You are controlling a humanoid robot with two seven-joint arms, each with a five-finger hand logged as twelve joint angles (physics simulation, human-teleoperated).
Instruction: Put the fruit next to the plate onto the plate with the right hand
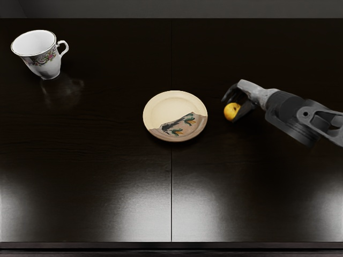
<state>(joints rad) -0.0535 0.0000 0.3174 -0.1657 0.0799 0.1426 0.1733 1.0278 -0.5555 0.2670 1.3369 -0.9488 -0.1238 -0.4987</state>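
Three things sit on the dark, glossy wooden desk (107,187) in the head view, spread well apart across its far half. Close to the far left corner stands a white porcelain teacup (37,52) with a floral band below its rim. Its pale inside shows, and its handle is on the side toward the right edge. Near the middle of the desk lies a round cream ceramic plate (175,115), with a brown band and a green and dark painted figure along its near side. Just beside the plate, toward the right edge and clear of its rim, is a small round yellow fruit (231,111). It is next to the plate, not on it.

From the right edge a grey and black right arm (303,115) comes in over the desk, thick at the wrist and slimmer toward the palm. Its right hand (244,97) reaches down over the fruit. The dark fingers (230,95) are curled around it: some arch over its far side and another closes in from the right. The fruit is pinched between them, with only its plate-facing side showing. From where I stand I cannot tell whether the fruit rests on the desk or hangs just above it. Pale light glares off the wood along the near edge.
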